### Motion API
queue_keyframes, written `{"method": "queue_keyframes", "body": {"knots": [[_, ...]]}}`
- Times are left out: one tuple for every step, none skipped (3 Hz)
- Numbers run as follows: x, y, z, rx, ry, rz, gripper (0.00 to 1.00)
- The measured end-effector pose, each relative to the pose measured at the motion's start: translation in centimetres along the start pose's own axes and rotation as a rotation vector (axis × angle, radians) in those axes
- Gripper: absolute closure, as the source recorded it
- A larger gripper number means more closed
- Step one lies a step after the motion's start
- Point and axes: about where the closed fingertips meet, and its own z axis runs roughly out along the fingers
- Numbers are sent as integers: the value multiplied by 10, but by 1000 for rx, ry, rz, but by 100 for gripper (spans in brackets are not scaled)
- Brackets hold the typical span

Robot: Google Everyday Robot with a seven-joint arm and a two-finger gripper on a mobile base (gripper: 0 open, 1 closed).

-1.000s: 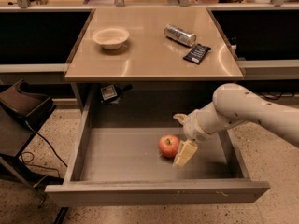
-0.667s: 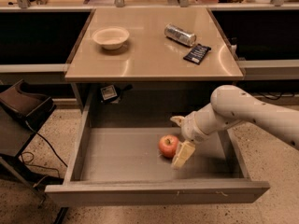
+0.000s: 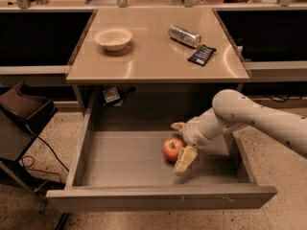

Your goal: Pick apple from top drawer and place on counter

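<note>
We see the small round red-orange apple [image 3: 171,149] at lower centre-right of the frame, on the floor of the wide grey pulled-out top drawer [image 3: 120,159]. Our cream two-finger gripper [image 3: 181,143] is spread around the apple's right side, below the glossy tan counter [image 3: 153,56].

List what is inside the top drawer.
The apple sits on the drawer floor, right of centre, with the gripper reaching in, its open fingers on either side of it. The floor under the arm and behind the front panel is hidden.
</note>
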Motion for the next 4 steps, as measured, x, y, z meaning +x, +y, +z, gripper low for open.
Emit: {"method": "queue_keyframes", "body": {"knots": [[0, 0, 0, 0, 0, 0, 11], [0, 0, 0, 0, 0, 0, 34], [0, 0, 0, 0, 0, 0, 58], [-15, 10, -19, 51, 47, -2, 81]]}}
